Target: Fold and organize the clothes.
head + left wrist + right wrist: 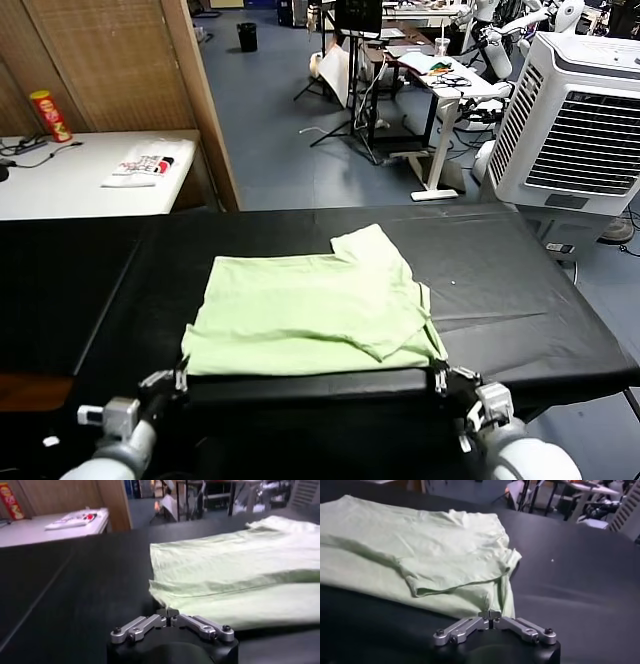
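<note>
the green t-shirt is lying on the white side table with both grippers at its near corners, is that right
Not quite. The head view shows the light-green T-shirt lying on the black table, not the white side table. The left gripper and right gripper are at its near corners.

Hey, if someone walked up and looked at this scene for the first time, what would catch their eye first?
The pale green T-shirt, partly folded with a sleeve turned over its right side, lies in the middle of the black table. At the near edge the left pincer and right pincer sit by the shirt's two near corners, both opening. Behind, a white side table holds a red can and a white printed item.
</note>
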`<state>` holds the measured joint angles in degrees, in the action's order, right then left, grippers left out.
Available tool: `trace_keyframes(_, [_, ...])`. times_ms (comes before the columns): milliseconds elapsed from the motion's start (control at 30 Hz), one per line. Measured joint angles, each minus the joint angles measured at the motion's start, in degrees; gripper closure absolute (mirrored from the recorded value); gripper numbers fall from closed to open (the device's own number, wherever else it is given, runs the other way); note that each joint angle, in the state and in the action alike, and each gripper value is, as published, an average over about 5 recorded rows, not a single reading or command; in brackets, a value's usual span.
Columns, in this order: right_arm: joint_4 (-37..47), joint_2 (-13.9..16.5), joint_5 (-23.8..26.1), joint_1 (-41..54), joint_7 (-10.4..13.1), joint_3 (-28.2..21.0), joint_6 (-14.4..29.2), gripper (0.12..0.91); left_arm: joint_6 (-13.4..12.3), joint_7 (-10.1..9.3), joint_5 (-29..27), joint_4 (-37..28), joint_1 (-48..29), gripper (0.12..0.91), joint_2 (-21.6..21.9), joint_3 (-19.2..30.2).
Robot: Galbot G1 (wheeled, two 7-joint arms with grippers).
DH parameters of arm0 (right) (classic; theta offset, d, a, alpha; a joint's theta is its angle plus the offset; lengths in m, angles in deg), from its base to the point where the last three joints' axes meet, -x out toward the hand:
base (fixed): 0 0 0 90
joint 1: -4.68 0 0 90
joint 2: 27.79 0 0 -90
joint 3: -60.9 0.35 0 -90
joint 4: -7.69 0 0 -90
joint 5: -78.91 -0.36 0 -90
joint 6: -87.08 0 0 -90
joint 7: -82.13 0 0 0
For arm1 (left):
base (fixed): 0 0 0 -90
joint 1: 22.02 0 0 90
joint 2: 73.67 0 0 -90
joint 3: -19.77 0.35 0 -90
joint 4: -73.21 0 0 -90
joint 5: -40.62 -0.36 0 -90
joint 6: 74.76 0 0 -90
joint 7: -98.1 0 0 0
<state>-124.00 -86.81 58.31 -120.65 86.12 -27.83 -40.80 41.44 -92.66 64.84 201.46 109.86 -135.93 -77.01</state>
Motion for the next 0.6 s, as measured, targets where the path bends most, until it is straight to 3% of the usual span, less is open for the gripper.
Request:
trace_keyframes(167, [-2.0,1.5,-3.6,2.4,1.1,1.9,0.6,0.273,2.0,-1.91,0.5,2.6,1.1,0.591,0.3,-1.6])
trace_keyframes(367, [5.4,3.1,-6.4,16.3,1.4,-1.1,4.3,0.228,3.8,-3.46,2.3,3.4,-2.4,0.29,0.8,-2.3])
trace_keyframes(467, [12.9,2.8,-6.9,25.9,1.4,-4.9,5.8,0.227,5.0,-4.03,6.2,1.4,-7.6,0.24,1.6,-1.2])
trace_keyframes(600, [24.6,1.3,-7.7,38.3,1.8,-10.7,6.9,0.227,5.7,-4.5,11.7,-4.0,-16.7,0.233,2.9,1.3])
